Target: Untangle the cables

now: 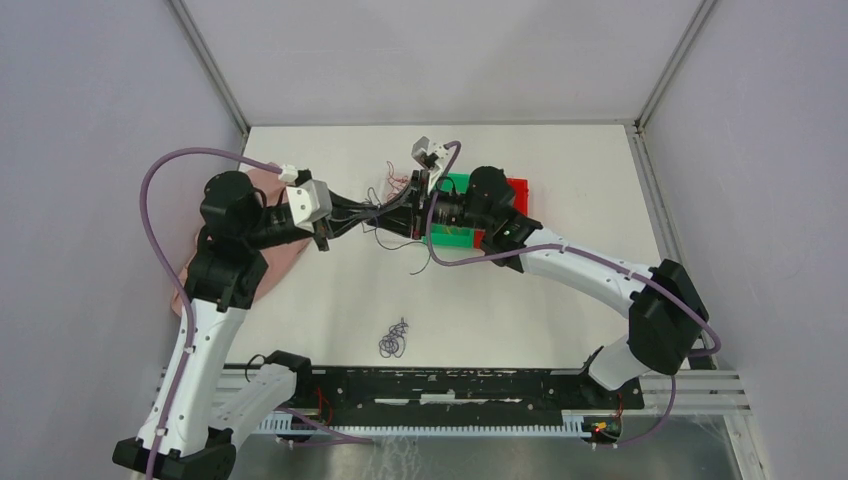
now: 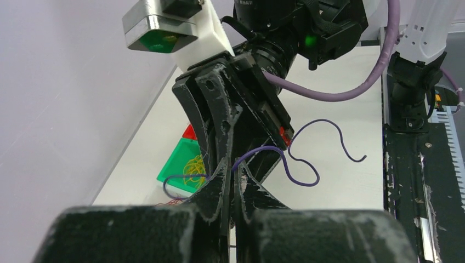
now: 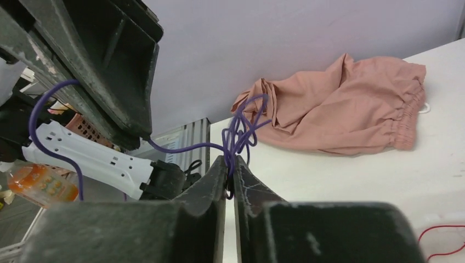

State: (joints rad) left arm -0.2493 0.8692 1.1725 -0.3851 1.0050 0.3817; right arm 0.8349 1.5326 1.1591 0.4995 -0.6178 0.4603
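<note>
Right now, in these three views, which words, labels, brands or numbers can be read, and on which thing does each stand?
No text can be read for certain.
White lettering on the right arm's black housing: too small and blurred to read.
Print on the orange packet: blurred, unreadable.
No writing shows on the purple cable, the pink cloth or the green bin.

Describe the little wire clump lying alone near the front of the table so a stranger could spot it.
Start at the white table and look toward its near edge, ahead of the black rail that runs along it. A small dark wire clump lies there. Unlike the other cables, strung up farther back beside the green tray, it lies alone, touching nothing.
</note>
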